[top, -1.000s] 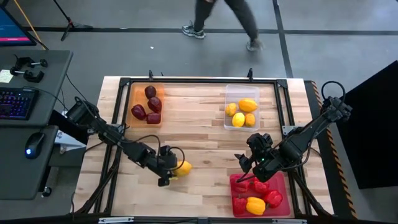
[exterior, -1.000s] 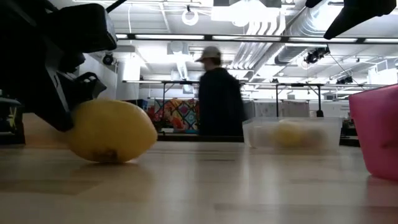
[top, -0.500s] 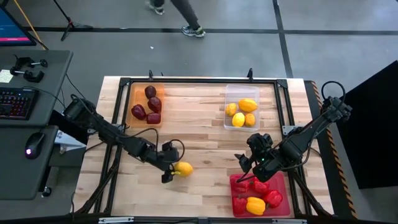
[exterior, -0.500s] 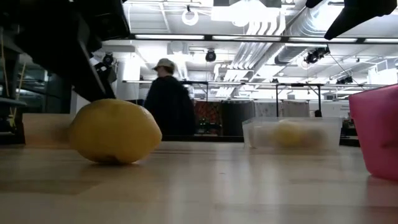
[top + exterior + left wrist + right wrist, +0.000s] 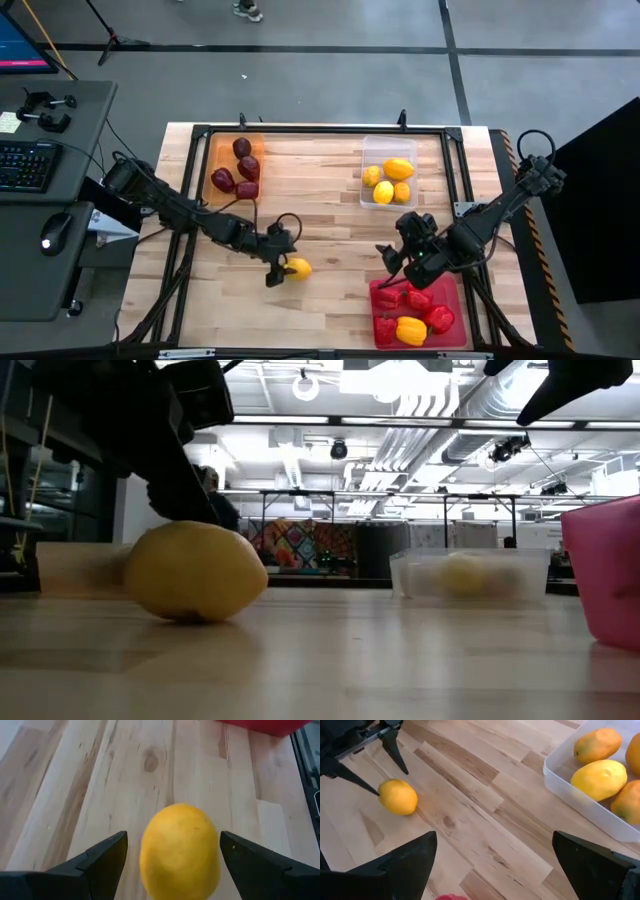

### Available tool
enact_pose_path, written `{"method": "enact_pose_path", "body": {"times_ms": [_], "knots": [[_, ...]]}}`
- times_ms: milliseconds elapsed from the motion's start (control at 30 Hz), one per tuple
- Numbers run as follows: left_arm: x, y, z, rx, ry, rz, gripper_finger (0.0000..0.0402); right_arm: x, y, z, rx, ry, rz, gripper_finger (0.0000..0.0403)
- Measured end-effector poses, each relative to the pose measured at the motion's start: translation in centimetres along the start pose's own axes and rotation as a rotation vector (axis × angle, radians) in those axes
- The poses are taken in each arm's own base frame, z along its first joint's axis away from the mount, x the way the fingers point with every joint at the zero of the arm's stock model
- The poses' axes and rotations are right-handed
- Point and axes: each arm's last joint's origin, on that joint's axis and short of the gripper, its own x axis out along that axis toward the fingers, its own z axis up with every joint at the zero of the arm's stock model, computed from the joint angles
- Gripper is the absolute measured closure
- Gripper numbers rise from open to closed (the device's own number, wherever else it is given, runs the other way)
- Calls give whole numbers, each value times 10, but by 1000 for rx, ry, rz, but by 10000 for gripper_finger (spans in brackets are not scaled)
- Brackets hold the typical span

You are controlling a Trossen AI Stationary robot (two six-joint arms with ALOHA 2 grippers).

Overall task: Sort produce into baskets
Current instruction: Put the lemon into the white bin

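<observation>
Left hand (image 5: pixel 280 268): fingers spread wide, gripping nothing, above and behind one yellow lemon (image 5: pixel 296 268) that lies loose on the wooden surface (image 5: pixel 320 215). In the left wrist view the lemon (image 5: pixel 180 851) sits squarely between the two dark fingers (image 5: pixel 100 860), with a gap showing on each side, so neither pad appears to touch it. The low view shows the lemon (image 5: pixel 196 572) resting on the surface with its long axis roughly level, the dark hand just above and behind it.

Bearing for the coming move: the lemon lies directly ahead of this hand, not yet inside its span; judged from this, the hand must reach down to it before closing. The left arm is much the nearer; the right hand (image 5: pixel 397 262) is well apart from the fruit.

Right hand: spread open and empty, hovering at the far edge of the pink basket (image 5: pixel 455 330), which holds red and yellow-orange peppers.

Destination, by judgement: the clear basket (image 5: pixel 368 152), beyond the right hand and well away from the left hand, already holding yellow and orange citrus.

Also on the surface: the orange basket (image 5: pixel 214 150), beyond the left hand, holding dark maroon pieces. The lemon looks to be the only unsorted item.
</observation>
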Motion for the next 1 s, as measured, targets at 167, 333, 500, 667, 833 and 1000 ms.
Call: {"method": "enact_pose_path", "body": {"times_ms": [167, 333, 500, 667, 833, 1000], "knots": [[1, 3, 5, 19, 13, -34, 83, 2, 0, 3, 21, -6, 1, 18], [-3, 0, 13, 130, 48, -57, 40, 3, 0, 4, 18, -5, -3, 18], [-6, -5, 24, 230, 12, -72, 15, 3, 0, 3, 21, 11, 1, 18], [-6, -5, 23, 176, 21, -69, 14, 3, 1, 3, 25, 17, 7, 18], [-6, -5, 23, 222, 19, -69, 14, 3, 1, 2, 23, 57, 14, 18], [2, -4, 18, 195, 64, -55, 14, 3, -1, 1, 7, 65, -6, 18]]}}
